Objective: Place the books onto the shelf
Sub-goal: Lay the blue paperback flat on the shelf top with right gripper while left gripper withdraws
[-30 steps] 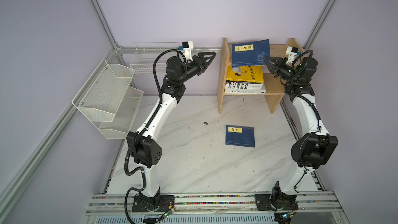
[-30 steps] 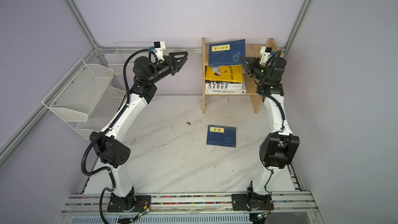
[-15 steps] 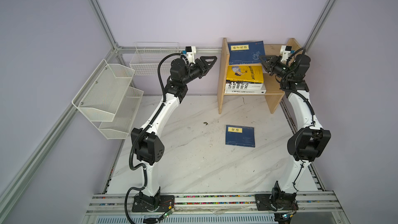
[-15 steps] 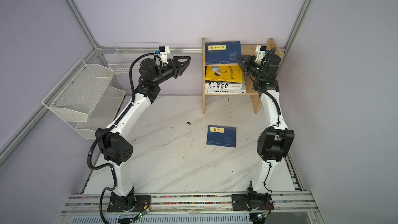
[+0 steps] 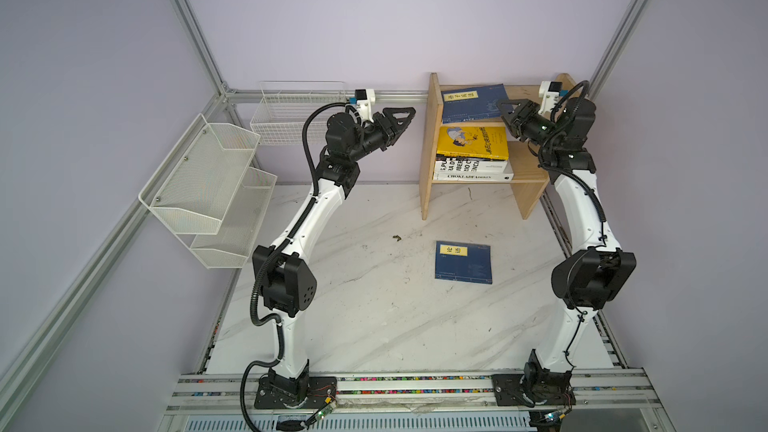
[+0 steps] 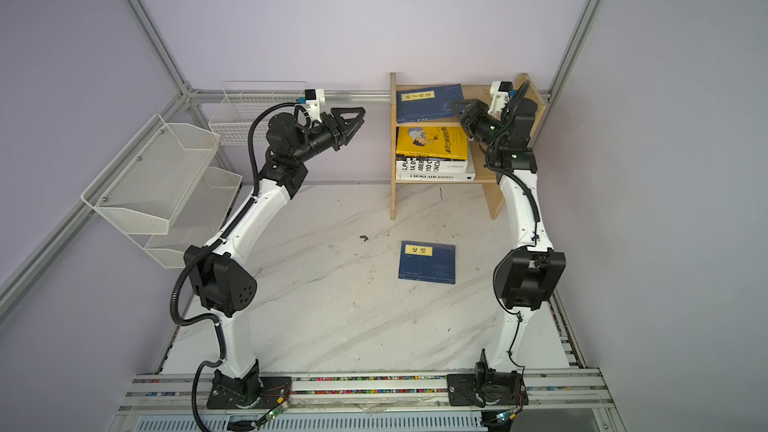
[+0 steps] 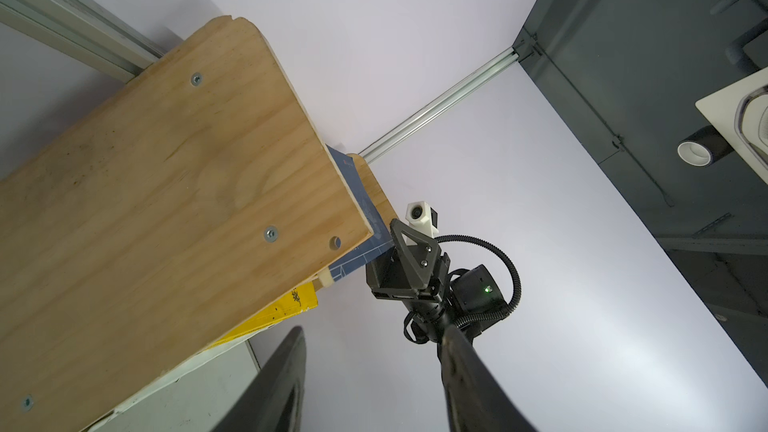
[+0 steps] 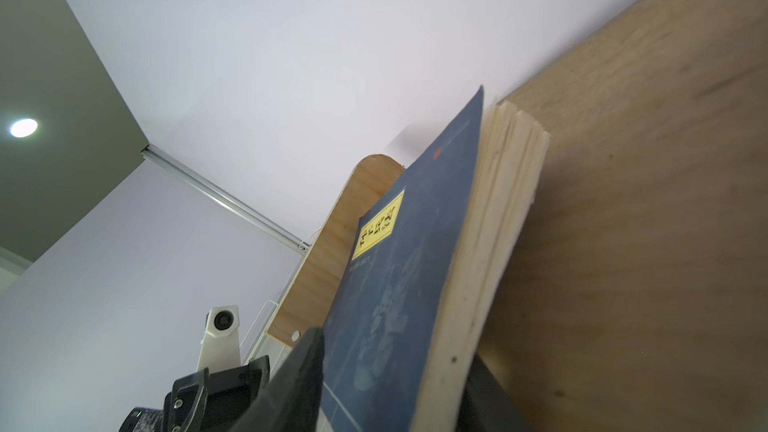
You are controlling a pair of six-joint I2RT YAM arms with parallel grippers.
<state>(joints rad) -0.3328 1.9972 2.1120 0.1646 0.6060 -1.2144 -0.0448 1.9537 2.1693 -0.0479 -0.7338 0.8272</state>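
Below, a white spine [image 5: 471, 177] reads CHOKLADFABRIKEN. Navy book [image 5: 469, 108] lies tilted atop shelf [image 5: 428, 151], label [image 5: 459, 96] wallward, within right gripper [image 5: 501, 107]; gripped or not, unclear. Left gripper [image 5: 409, 115] gapes empty.

The space is enclosed by pale lilac walls [image 5: 374, 14], which are framed by silver metal posts [image 5: 189, 27]. The work surface is formed by a white tabletop [image 5: 374, 317] veined with grey and is edged at the front by a metal rail [image 5: 415, 393]. A white mesh rack [image 5: 199, 184] is fixed to the left wall, a white wire basket [image 5: 291, 118] is hung at the back, and a round lamp [image 8: 23, 128] is seen lit in a grey ceiling [image 8: 62, 56].
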